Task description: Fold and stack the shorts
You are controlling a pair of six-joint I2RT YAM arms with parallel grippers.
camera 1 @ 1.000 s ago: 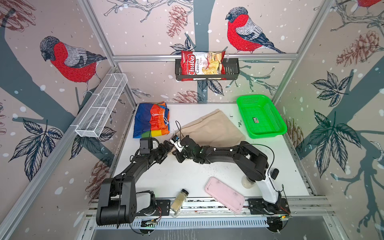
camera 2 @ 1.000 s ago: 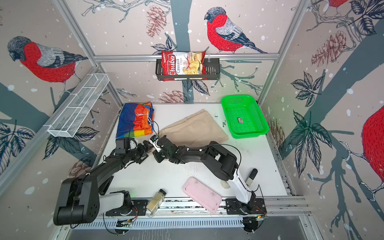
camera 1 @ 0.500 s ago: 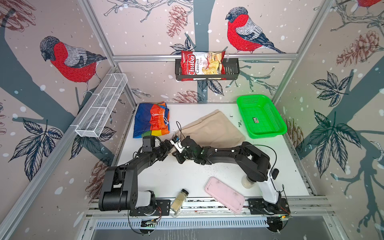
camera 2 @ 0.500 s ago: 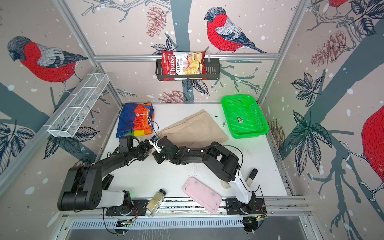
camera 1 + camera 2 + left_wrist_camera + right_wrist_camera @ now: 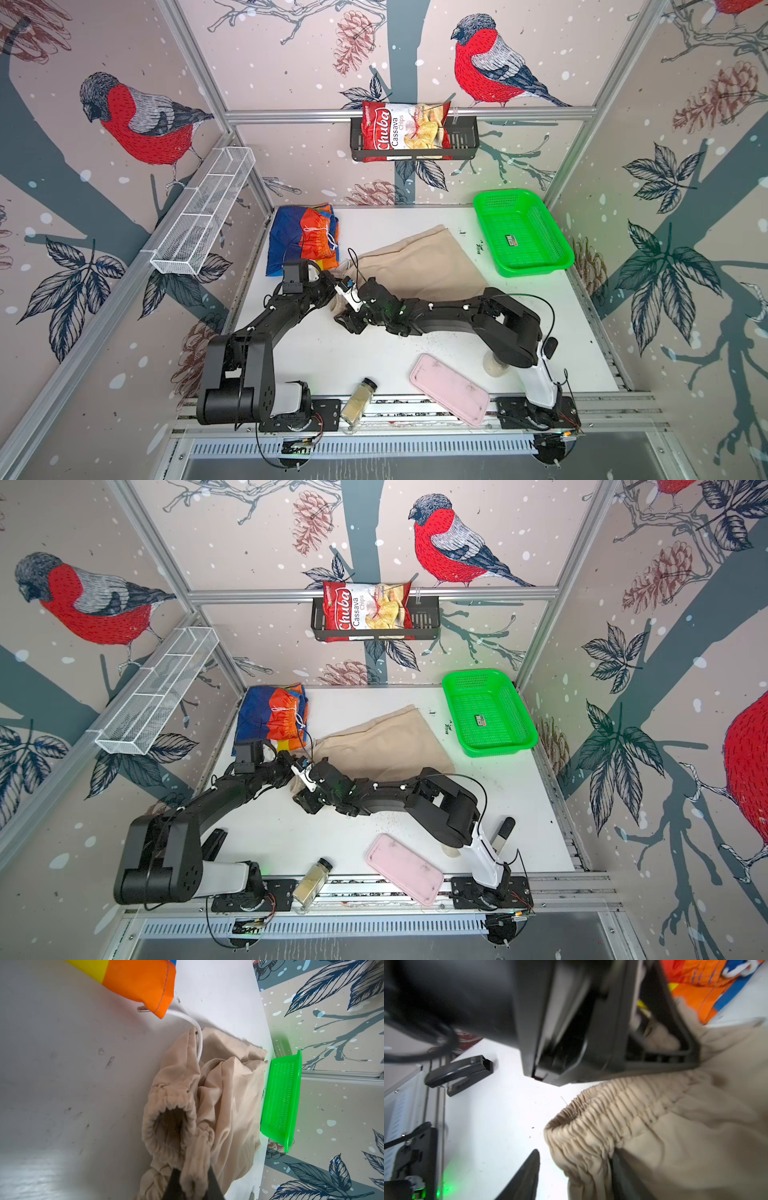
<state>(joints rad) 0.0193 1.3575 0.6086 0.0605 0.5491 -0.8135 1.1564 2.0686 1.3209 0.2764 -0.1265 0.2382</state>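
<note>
beige shorts [image 5: 419,266]: plain, soft fabric, gathered elastic waist, lying mid-bench [image 5: 374,361] on a slant, legs spread roughly flat toward back right, waist end toward front left; waist bunched up and raised, mouth gaping open in left wrist view, a fold of waistband pinched in left gripper [image 5: 194,1178] jaws; rainbow shorts [image 5: 301,239]: thin colour-block blue, orange, yellow, white drawstring [image 5: 316,228] lying on top, folded into a compact rough rectangle, flat at back left corner of bench, near corner just beside beige waist; white cord [image 5: 196,1028] runs from under the orange corner into the beige folds, cannot tell whose
</note>
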